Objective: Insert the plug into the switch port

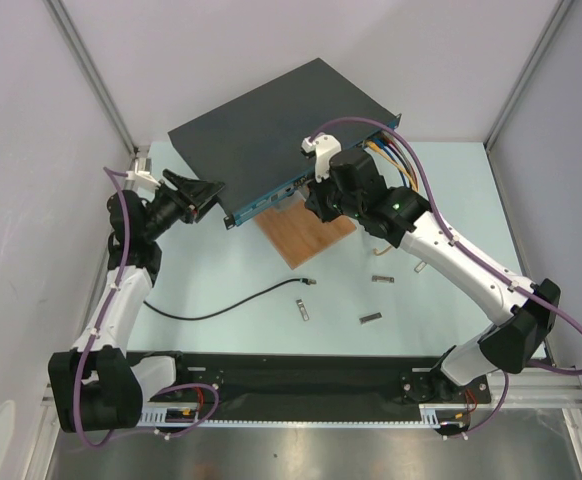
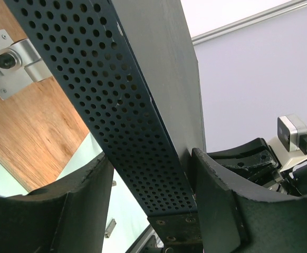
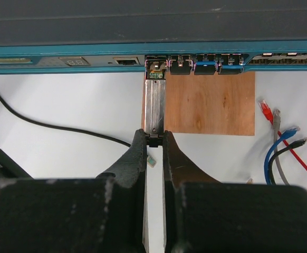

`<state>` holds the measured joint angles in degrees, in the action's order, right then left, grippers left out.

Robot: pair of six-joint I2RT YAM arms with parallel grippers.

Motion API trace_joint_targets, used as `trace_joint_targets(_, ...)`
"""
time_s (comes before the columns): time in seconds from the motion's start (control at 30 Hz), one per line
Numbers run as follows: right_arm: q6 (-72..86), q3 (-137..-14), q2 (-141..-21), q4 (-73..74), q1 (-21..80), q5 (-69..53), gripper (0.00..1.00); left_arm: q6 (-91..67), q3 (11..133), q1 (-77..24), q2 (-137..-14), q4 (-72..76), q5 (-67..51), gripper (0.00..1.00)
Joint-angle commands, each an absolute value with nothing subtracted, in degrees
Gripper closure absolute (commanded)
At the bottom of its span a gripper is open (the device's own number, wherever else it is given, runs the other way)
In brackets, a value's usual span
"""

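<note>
The right gripper (image 3: 154,141) is closed on the near end of a silver stick (image 3: 155,108). The stick's far end is seated at the blue face (image 3: 48,50) of the dark-grey box (image 1: 261,125). A small rectangular switch port (image 3: 126,61) is seen just left of that end.

The left gripper (image 1: 209,192) is clamped across the box's left corner, with the perforated side wall (image 2: 122,116) pressed between its fingers (image 2: 217,205).

The plug (image 1: 309,282) is held by neither gripper. It lies on the table (image 1: 271,335) at the end of its black cable (image 1: 221,308), near the wooden board's (image 1: 306,238) front corner and well apart from the port. From the right wrist it shows as a pale tip (image 3: 151,161) in the gap between the fingers, below the stick.

Four more silver sticks (image 1: 301,311) (image 1: 371,318) (image 1: 381,279) are scattered in front and to the right of the board. Loose red, blue, grey and black cable ends (image 3: 280,137) lie right of it.

Open table remains on the left, crossed only by the cable. The work area is bounded by pale walls on both sides and a black rail (image 1: 301,372) at the near edge.
</note>
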<state>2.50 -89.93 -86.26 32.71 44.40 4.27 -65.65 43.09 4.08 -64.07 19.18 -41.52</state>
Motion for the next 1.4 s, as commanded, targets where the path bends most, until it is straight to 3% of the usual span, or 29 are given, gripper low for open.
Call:
trace_joint_targets(0.0, 1.76, -91.76, -86.31, 30.94, 43.95, 5.28, 1.00, -62.84, 43.15, 2.55, -63.90, 20.57, -41.13, 0.93)
trace_joint_targets(0.27, 1.85, -91.06, -85.96, 31.03, 42.80, 4.57, 1.00, -62.75, 43.07, 2.37, -63.55, 20.39, -41.05, 0.99)
trace_joint_targets(1.37, 0.18, -100.72, -92.63, 31.65, 43.68, 2.46, 1.00, -62.40, 42.71, 2.29, -63.46, 19.60, -40.96, 1.00)
